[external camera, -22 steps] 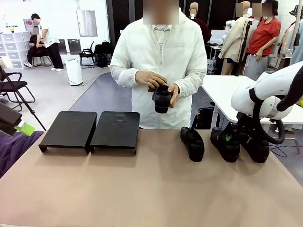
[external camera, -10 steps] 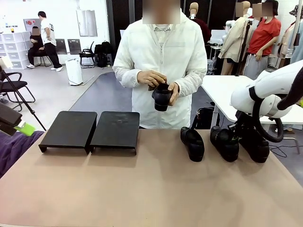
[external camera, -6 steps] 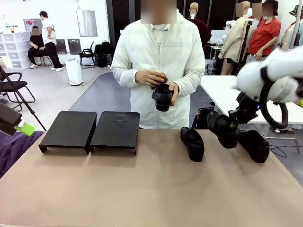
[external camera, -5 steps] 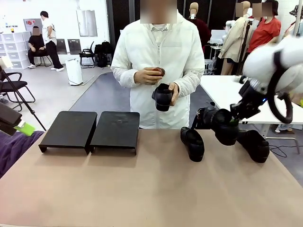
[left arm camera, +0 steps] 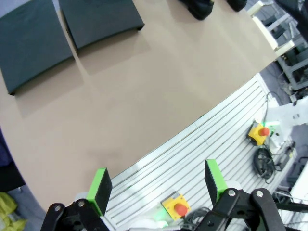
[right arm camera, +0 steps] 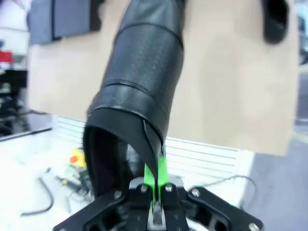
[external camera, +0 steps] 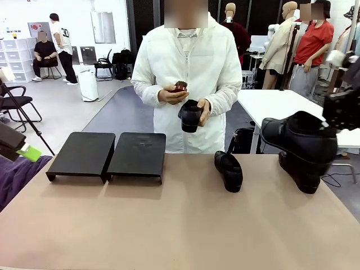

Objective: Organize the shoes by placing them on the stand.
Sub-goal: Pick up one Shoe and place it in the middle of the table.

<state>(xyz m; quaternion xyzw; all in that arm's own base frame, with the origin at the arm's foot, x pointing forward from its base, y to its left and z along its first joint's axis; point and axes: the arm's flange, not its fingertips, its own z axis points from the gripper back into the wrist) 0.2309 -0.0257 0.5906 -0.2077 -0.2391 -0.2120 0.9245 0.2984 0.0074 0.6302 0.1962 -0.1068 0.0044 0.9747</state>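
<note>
While the airborne shoe (external camera: 301,136) half-hides a table shoe (external camera: 301,175), right end effector (right arm camera: 155,186) pinching its collar, left end effector (left arm camera: 156,185) agape

stand (external camera: 107,153): two panels side by side, left on table (external camera: 180,225) | raised shoe (external camera: 301,138): in air, right | second shoe (external camera: 298,174): on table below it | third shoe (external camera: 228,171): on table, right of middle | person (external camera: 191,62): fourth shoe (external camera: 190,116) in one hand, small red-brown thing (external camera: 180,85) in the other
</note>
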